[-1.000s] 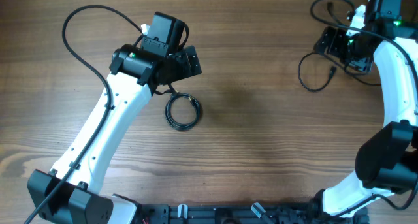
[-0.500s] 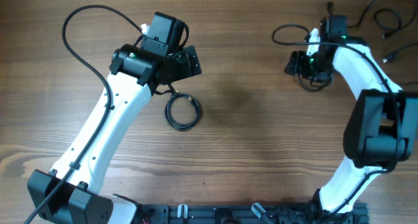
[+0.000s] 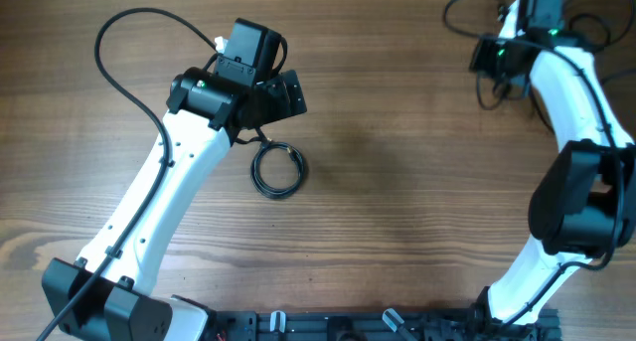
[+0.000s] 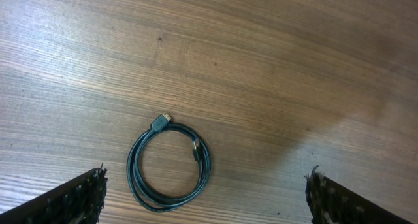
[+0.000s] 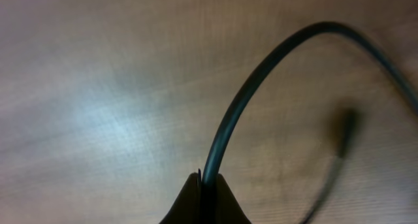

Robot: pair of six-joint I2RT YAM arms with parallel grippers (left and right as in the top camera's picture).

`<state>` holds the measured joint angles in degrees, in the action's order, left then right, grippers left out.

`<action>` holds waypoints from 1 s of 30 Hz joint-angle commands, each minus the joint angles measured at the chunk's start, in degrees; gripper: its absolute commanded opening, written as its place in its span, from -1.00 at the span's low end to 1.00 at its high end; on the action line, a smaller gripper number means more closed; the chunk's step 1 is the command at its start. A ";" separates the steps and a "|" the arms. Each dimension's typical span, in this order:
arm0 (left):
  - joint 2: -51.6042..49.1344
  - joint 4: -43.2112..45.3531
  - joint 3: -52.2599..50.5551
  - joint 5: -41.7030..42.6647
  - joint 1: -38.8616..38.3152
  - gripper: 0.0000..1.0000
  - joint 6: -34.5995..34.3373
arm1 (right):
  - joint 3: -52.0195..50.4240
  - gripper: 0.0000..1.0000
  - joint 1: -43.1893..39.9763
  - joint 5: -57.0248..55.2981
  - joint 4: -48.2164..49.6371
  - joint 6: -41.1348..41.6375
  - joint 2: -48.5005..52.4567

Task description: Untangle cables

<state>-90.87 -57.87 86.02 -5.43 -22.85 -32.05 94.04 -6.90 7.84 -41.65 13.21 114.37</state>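
Note:
One thin black cable lies coiled in a neat ring on the wooden table, its plug end at the ring's top. My left gripper hovers high above and behind that ring, open wide, with its fingertips far apart and nothing between them. At the far right, my right gripper is shut on a strand of another black cable, which arcs up and to the right from the jaws. More loose strands trail around it near the table's top edge. A blurred plug end hangs further off.
The left arm's own thick black cable loops over the table at the upper left. The right arm's white link runs down the right side to its base. Black mounts line the front edge.
My right gripper has shut on a cable strand. It swung left, then back up and right, and the loose strands moved with it. The left arm and the coil have not moved.

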 commanded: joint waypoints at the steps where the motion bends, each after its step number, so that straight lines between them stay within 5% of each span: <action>1: -0.44 0.00 0.46 0.48 0.20 1.00 -0.13 | 2.99 -0.91 -1.03 -3.28 -0.87 -1.46 -0.35; 2: -0.44 -0.02 0.46 0.48 0.20 1.00 -0.13 | 2.97 -0.83 -1.09 -4.85 -1.40 -1.42 -0.24; 3: -0.44 -0.02 0.46 0.48 0.20 1.00 -0.13 | 2.97 -0.27 -1.07 -6.60 -2.08 -1.22 -0.24; 4: -0.44 -0.02 0.46 0.48 0.20 1.00 -0.13 | 2.97 0.77 -1.07 -7.72 -2.89 -1.25 -0.24; 5: -0.44 -0.02 0.46 0.50 0.20 1.00 -0.13 | 2.97 0.98 -1.14 -9.07 -3.93 -1.16 -0.24; 13: -0.44 -0.04 0.46 0.50 0.20 1.00 -0.13 | 12.96 0.99 -12.31 -10.10 -16.02 3.91 -1.36; 17: -0.44 0.00 0.46 0.50 0.20 1.00 -0.13 | 11.61 0.99 -23.63 -12.26 -22.58 13.86 -1.14; 21: -0.44 -0.02 0.46 0.52 0.20 1.00 -0.13 | 11.26 0.99 -26.58 -14.21 -25.55 14.21 -1.07; 28: -0.44 -0.50 0.44 0.50 0.20 1.00 -0.13 | -2.34 0.99 -26.56 -15.26 -13.70 15.43 0.57; 30: -0.44 -0.48 0.44 0.50 0.20 1.00 -0.13 | -4.24 0.83 -26.56 -14.27 -10.03 15.39 0.57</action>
<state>-90.89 -58.33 86.02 -5.43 -22.85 -32.05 91.42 -33.69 -7.53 -54.08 27.79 114.32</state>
